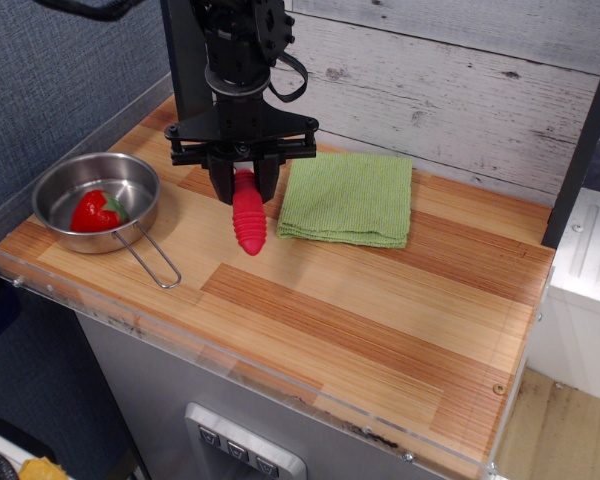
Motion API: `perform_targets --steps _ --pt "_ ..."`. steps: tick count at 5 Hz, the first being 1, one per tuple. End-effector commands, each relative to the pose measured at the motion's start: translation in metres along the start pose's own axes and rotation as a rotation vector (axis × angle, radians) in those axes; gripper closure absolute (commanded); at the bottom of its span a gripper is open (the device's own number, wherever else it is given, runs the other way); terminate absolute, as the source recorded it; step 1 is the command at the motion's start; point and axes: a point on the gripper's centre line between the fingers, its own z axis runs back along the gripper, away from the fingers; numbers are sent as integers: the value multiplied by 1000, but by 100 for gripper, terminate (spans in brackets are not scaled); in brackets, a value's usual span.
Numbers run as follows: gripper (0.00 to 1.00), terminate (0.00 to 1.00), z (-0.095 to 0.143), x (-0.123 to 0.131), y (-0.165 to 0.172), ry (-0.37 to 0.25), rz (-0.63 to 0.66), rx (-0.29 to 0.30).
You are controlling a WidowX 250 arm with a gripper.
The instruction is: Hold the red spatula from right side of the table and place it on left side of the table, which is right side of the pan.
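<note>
Table [380, 310]: hand [243, 188] grips red spatula [248, 222].

A folded green cloth [348, 199] lies flat toward the back, its ribbed weave showing and its edges roughly square to the wall. A red strawberry toy [97, 211] with a small green leaf top sits well apart from the cloth, off to the left. Behind runs a wall of whitewashed wooden planks [460, 80] with dark knots and cracks. A dark upright post [187, 50] stands at the back left corner, and another dark post [585, 130] leans at the right edge. Blue-grey fabric panelling [50, 80] covers the left side. Below the front edge, a grey panel [240, 455] carries a row of small buttons
</note>
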Motion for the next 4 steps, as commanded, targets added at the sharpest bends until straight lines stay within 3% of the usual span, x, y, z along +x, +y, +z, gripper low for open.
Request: perform_targets --steps 1,4 --pt "100 0 -6 18 9 -22 25 -10" --pt "100 0 -36 19 12 3 1 -20"
